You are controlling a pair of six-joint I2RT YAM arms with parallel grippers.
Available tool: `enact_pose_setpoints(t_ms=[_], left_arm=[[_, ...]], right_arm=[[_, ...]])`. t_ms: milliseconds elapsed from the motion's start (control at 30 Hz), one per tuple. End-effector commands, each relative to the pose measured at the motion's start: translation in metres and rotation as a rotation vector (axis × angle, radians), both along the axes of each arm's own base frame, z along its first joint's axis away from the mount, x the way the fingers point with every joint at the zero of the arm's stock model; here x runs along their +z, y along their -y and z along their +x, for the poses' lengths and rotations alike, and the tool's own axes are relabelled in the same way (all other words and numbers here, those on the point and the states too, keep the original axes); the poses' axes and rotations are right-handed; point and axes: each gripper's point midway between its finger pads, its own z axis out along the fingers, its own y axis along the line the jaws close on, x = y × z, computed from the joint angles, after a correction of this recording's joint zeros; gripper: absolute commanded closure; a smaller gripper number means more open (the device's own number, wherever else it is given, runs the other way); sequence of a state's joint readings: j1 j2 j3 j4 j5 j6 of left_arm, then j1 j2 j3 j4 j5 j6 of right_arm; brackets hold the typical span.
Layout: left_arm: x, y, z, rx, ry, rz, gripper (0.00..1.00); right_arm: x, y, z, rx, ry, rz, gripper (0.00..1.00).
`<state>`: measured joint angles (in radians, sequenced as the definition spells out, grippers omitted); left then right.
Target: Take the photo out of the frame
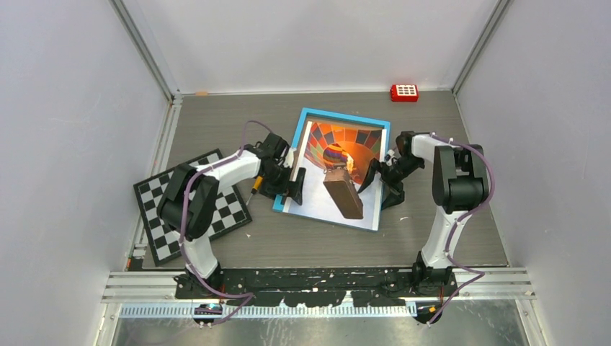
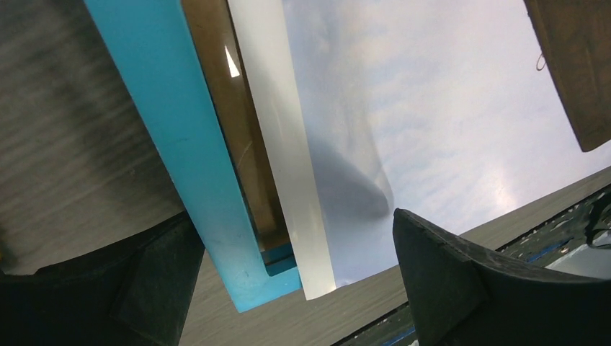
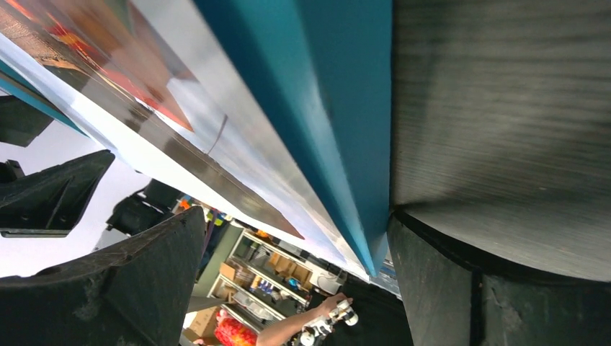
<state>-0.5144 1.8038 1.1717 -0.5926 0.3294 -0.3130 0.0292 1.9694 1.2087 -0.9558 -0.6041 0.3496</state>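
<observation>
The whole table (image 1: 425,219) is seen from high above and behind the arm bases, looking down toward the far wall. The frame (image 1: 346,117) is shared by all three views. Its left edge is seen very close from the left wrist, its right edge from the right wrist.

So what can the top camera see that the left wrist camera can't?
Only the top camera shows the left arm and right arm, the chequered board, the little red block and the orange balloon on the photo. Only the left wrist camera shows, up close, the photo's white edge poking out past the near corner of the frame, with a brown strip between them. Both show the blue frame, the photo and the grey table.
</observation>
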Motion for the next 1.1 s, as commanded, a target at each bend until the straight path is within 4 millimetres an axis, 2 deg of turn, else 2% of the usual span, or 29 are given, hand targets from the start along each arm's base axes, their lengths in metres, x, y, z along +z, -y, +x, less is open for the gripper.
enact_pose_setpoints(t_ms=[0,167,300,367,500,567,633,700,867,967,1067], left_arm=[[0.02,0.024,-0.028,-0.075,-0.028,-0.104,0.0],[0.025,0.025,-0.033,-0.096,-0.031,-0.121,0.0],[0.036,0.014,-0.028,-0.109,0.031,-0.099,0.0],[0.048,0.007,-0.018,-0.094,0.098,-0.115,0.0],[0.088,-0.006,0.001,-0.146,0.319,-0.116,0.0],[0.104,-0.011,0.003,-0.227,0.422,-0.103,0.0],[0.113,-0.01,-0.004,-0.376,0.505,-0.098,0.0],[0.112,-0.005,-0.017,-0.543,0.558,-0.056,0.0],[0.093,0.021,-0.051,-0.906,0.585,0.012,0.0],[0.077,0.04,-0.058,-1.034,0.602,0.038,0.0],[0.06,0.058,-0.054,-1.067,0.589,0.081,0.0]], right_arm=[[-0.024,-0.013,-0.005,0.111,0.069,-0.015,0.0],[-0.024,-0.002,-0.006,0.176,0.067,-0.05,0.0],[-0.013,0.008,0.006,0.209,0.126,-0.071,0.0],[-0.004,0.01,0.011,0.225,0.155,-0.067,0.0],[0.018,0.012,0.015,0.257,0.213,-0.017,0.0],[0.028,0.015,0.018,0.286,0.244,0.002,0.0],[0.034,0.021,0.021,0.293,0.274,0.005,0.0],[0.037,0.022,0.023,0.302,0.299,-0.002,0.0],[0.037,0.032,0.032,0.267,0.309,-0.018,0.0],[0.037,0.032,0.033,0.252,0.307,-0.008,0.0],[0.039,0.031,0.033,0.242,0.3,0.009,0.0]])
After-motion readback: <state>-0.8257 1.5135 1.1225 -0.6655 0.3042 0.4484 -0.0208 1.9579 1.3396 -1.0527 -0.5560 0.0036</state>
